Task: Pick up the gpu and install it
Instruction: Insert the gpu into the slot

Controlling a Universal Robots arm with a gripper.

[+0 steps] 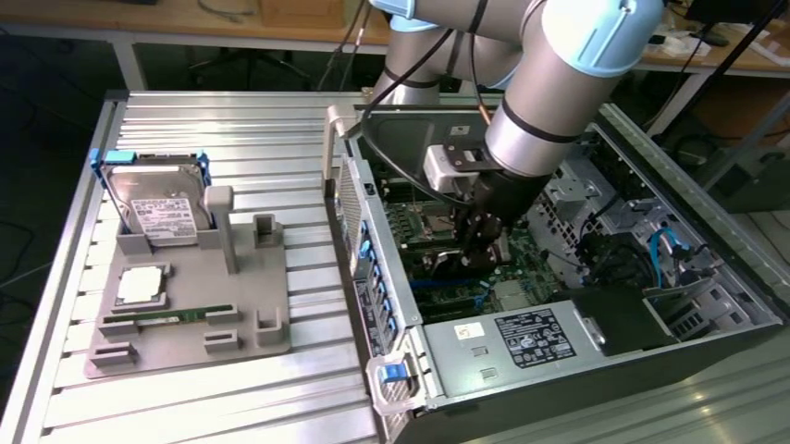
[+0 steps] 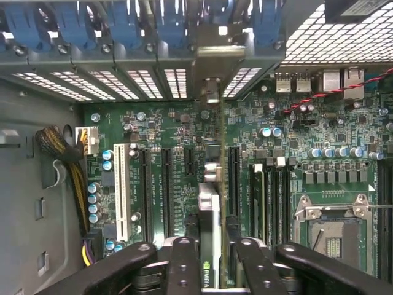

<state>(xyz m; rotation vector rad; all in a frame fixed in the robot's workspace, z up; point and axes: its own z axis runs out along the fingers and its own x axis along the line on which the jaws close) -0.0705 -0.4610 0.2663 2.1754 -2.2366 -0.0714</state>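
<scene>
Already deep inside the open black-and-silver computer tower case [image 1: 580, 305], lying on its side on the ribbed aluminium table [image 1: 185, 407], is the grey and pale-blue robot arm [image 1: 556, 83]. Its black gripper [image 2: 210, 255] is clenched on the gpu [image 2: 210, 215], a thin dark circuit card seen edge-on in the wrist view, hanging between the fingers [image 2: 182, 264] with its edge pointing down at the green motherboard [image 2: 184, 172].

In the wrist view the card sits roughly over the gap between the long black expansion slots [image 2: 167, 184], with its silver bracket end [image 2: 210, 89] reaching toward the row of blue slot clips [image 2: 123, 24] at the case's rear wall. Whether its edge connector is truly lined up with one slot cannot be told.

Risks from here, as a judgement:
- A slight sideways offset would land the card edge on the board beside the slot, stressing connector pins or nearby capacitors.
- A tilted card could seat at one end only.
- The bracket could catch on the rear frame instead of sliding behind it.
- Pushing down could make the thin card slip in the grip.

Out on the table, the grey plastic parts holder [image 1: 185, 314] carries the silver boxy hard drive [image 1: 161, 208] and the narrow green memory stick [image 1: 166, 317], well apart from the work.
</scene>
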